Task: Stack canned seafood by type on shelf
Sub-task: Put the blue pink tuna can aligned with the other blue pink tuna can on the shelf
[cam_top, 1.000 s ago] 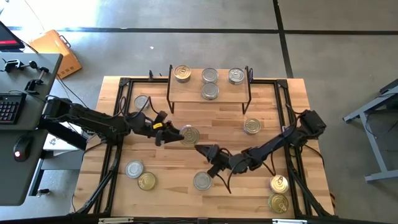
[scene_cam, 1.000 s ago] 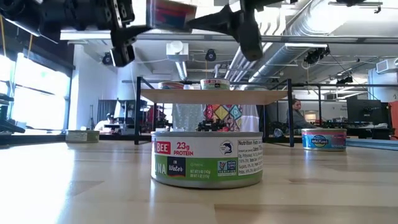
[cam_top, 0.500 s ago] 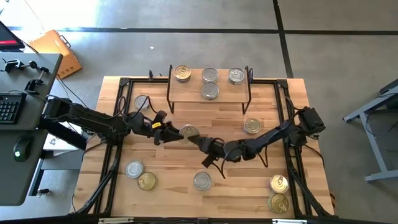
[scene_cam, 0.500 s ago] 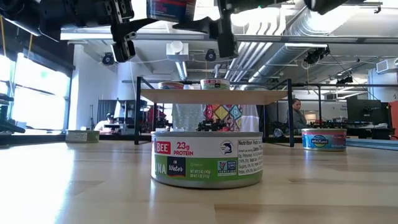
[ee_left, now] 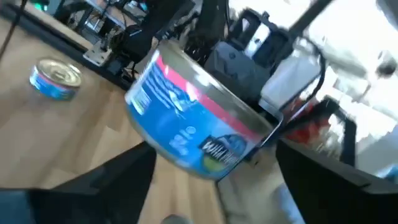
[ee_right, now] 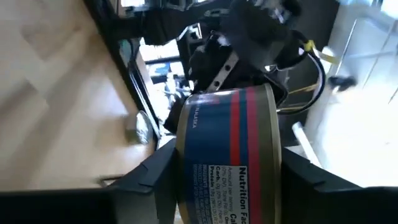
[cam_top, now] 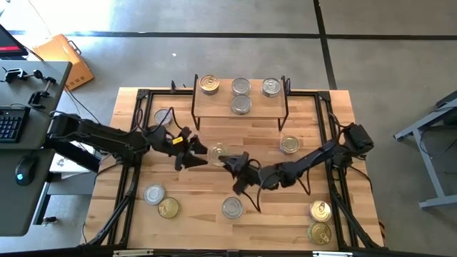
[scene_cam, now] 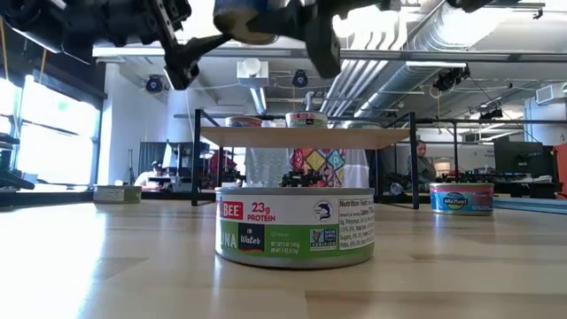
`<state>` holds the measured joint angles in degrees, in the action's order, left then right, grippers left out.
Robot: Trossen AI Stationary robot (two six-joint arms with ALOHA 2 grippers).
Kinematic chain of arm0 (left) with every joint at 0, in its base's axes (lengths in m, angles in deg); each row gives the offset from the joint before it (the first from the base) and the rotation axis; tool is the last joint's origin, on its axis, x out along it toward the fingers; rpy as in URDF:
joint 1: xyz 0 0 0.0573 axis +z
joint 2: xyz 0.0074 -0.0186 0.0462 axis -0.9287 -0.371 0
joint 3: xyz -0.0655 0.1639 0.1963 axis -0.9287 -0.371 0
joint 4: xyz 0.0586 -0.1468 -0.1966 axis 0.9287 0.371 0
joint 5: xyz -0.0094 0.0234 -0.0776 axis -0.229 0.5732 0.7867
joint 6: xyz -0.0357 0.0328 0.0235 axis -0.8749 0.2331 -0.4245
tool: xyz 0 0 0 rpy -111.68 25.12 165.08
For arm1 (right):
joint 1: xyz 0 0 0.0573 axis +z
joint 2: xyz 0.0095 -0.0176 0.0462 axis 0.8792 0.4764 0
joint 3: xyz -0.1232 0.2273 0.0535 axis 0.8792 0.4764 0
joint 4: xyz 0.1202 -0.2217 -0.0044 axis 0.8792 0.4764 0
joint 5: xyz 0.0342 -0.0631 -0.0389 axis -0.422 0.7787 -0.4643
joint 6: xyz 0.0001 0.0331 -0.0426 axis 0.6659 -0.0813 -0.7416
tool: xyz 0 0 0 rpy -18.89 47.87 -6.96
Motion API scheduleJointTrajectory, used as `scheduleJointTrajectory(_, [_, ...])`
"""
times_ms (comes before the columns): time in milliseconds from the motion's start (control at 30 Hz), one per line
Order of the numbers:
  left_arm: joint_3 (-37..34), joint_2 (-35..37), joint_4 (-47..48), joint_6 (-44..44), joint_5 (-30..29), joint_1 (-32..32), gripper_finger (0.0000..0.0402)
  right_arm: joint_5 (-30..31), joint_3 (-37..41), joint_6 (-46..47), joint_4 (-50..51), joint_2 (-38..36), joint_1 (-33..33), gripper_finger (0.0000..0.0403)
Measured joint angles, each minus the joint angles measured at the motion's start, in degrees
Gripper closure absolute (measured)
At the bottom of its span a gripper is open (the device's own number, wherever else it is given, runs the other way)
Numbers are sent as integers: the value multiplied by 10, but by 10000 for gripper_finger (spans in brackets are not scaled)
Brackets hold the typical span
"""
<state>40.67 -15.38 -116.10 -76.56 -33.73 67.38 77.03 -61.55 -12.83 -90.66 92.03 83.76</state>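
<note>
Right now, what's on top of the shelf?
Four tins stand on the shelf: a gold-lidded tin, two silver tins along the back, one silver tin in front. Anything beneath its top is hidden from above.

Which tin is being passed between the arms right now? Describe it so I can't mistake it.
Start at the shelf on the table's far side, then come toward the table's middle, where the left gripper and right gripper meet. The handed-over tin sits between them, lifted off the wood, blue with a red band; every other tin rests on a surface.
</note>
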Motion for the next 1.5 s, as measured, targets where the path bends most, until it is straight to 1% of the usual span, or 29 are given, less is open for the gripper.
scheduleJointTrajectory(33, [0, 7, 19, 25, 0, 4, 69, 2, 0, 22, 11, 0, 3, 232])
scheduleJointTrajectory(133, [0, 34, 56, 111, -38, 18, 64, -7, 3, 92, 69, 4, 10, 232])
scheduleJointTrajectory(267, [0, 69, 101, 272, -89, 4, 66, -43, 2, 202, 123, -2, 9, 232])
scheduleJointTrajectory(367, [2, 76, 109, 437, -139, -40, 66, -79, 2, 275, 154, -3, -10, 232])
scheduleJointTrajectory(433, [2, 64, 122, 543, -164, -82, 66, -117, 3, 320, 160, -3, -27, 232])
scheduleJointTrajectory(467, [1, 56, 125, 589, -182, -104, 66, -138, 3, 340, 161, -6, -37, 232])
scheduleJointTrajectory(533, [3, 37, 126, 637, -243, -146, 66, -181, 2, 380, 165, -12, -55, 232])
scheduleJointTrajectory(600, [15, 13, 133, 661, -324, -182, 66, -211, 2, 409, 171, -15, -71, 232])
scheduleJointTrajectory(700, [39, -23, 144, 698, -432, -220, 65, -250, 2, 435, 174, -15, -90, 232])
scheduleJointTrajectory(733, [49, -36, 149, 702, -462, -228, 65, -260, 2, 439, 173, -15, -95, 232])
scheduleJointTrajectory(800, [69, -57, 174, 700, -491, -236, 65, -273, 2, 449, 172, -15, -101, 232])
scheduleJointTrajectory(1000, [137, -110, 295, 614, -495, -234, 65, -279, 2, 461, 172, -15, -102, 232])
scheduleJointTrajectory(1167, [180, -145, 343, 593, -496, -234, 82, -279, 2, 461, 173, -15, -97, 232])
scheduleJointTrajectory(1300, [196, -157, 353, 590, -498, -234, 114, -279, 2, 461, 175, -15, -94, 232])
scheduleJointTrajectory(1500, [198, -155, 363, 589, -500, -234, 188, -277, 2, 463, 178, -16, -93, 232])
